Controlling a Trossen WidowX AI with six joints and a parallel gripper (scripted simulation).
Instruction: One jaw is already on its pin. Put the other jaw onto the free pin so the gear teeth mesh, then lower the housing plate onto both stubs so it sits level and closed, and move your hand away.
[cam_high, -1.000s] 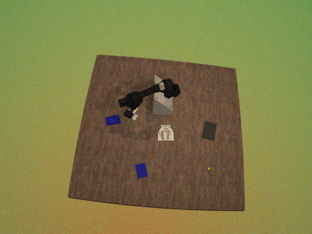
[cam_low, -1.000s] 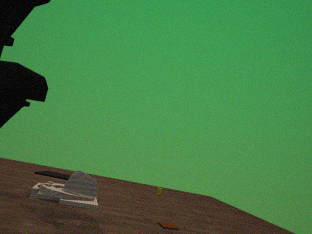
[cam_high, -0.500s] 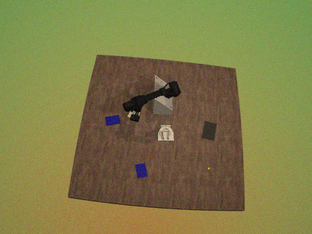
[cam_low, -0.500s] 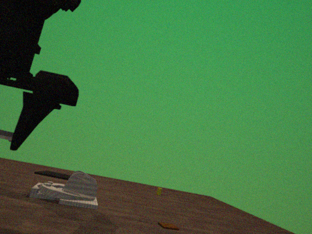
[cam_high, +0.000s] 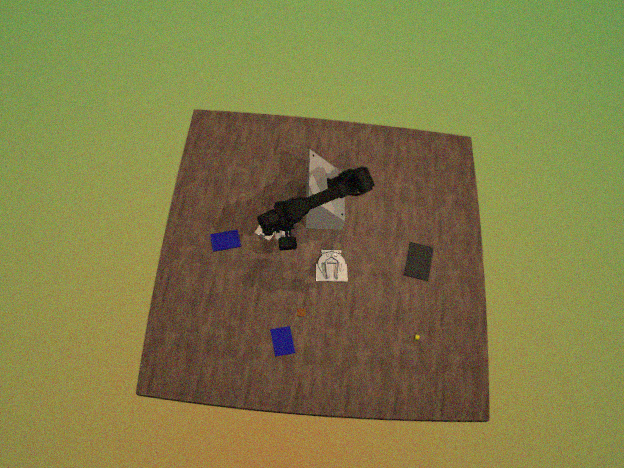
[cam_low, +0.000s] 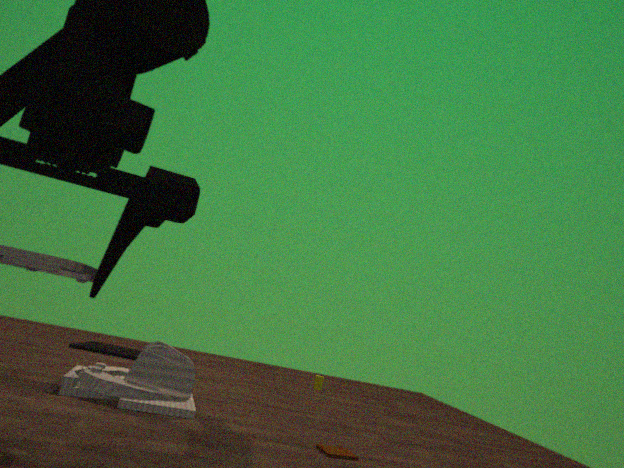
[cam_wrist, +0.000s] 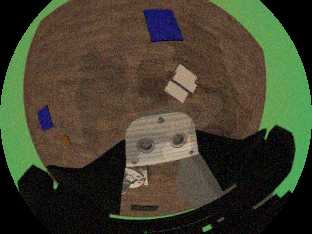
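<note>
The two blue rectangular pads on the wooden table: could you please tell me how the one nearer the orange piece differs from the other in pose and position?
In the top view, the pad near the orange piece stands lengthwise; the other pad lies crosswise. The former is nearer the table's bottom edge, the latter nearer its left. Both are flat.
</note>
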